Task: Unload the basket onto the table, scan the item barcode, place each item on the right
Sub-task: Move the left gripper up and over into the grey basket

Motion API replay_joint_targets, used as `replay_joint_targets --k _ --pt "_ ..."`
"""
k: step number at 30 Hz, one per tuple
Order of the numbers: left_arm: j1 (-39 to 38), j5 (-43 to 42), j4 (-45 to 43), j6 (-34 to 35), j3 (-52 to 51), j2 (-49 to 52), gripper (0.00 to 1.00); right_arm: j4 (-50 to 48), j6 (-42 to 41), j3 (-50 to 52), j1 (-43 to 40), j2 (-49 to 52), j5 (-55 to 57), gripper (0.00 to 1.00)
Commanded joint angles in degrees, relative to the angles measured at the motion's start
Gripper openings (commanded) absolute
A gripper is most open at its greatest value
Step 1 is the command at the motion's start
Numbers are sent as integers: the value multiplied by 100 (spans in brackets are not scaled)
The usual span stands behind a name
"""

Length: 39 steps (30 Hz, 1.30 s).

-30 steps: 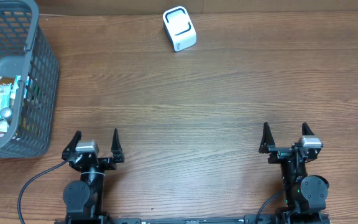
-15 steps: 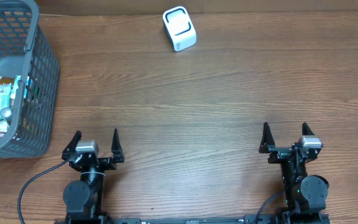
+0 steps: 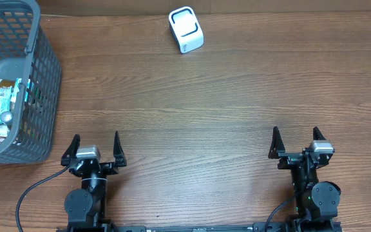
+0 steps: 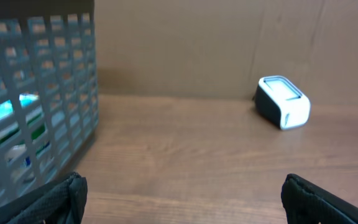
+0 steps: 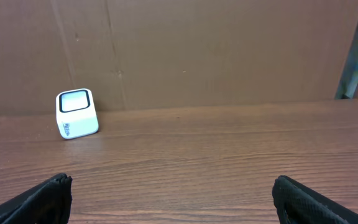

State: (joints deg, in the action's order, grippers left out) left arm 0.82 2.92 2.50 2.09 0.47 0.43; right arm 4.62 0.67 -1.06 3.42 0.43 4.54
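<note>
Desk, brown wood grain, fills nearly the whole overhead view, with a plain brown cardboard wall standing along its far edge.

Next biggest is the grey plastic mesh basket, sitting at the far left of the desk and partly cut off by the frame. From the left wrist camera it's the big lattice on the left side.

Then the two black arms at the near edge. The left pincer is near-left with its fingers spread wide and nothing between them. The right pincer is near-right, same deal: wide apart and holding nothing. Both point toward the far side and sit well apart from each other, but the left one is close beside the basket.

The small white boxy scanner with the dark-outlined window on top is at the far edge, roughly in the middle, a bit left of centre, turned at a slight angle. It's well apart from the basket.

Smallest stuff: a pile of crumpled teal-and-white packets lying inside the basket, toward its near-left part. Can't make out any barcode on them from these views.
</note>
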Motion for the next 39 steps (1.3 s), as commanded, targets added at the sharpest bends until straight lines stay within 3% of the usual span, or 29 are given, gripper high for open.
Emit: replay_joint_targets --k 1,9,17,23,25,32,39 --pt "-20 151 155 -192 -20 -11 99 -24 26 57 20 -26 52 100" --pt "-20 39 -63 -173 -20 -11 100 -24 26 57 20 -26 55 100" --pt "-20 -551 -1165 -175 160 -11 100 -24 26 57 20 -26 55 100" --pt "-20 -811 -1469 -170 1008 -11 99 -24 26 57 20 -26 52 100" --pt "-20 -848 -1252 -170 1425 -11 100 -24 26 57 20 -26 52 100" --pt "-20 -122 844 -199 3571 275 100 -24 26 57 20 -26 52 100" --pt "-20 -474 2771 -236 5936 1694 100 -24 26 57 20 -26 55 100"
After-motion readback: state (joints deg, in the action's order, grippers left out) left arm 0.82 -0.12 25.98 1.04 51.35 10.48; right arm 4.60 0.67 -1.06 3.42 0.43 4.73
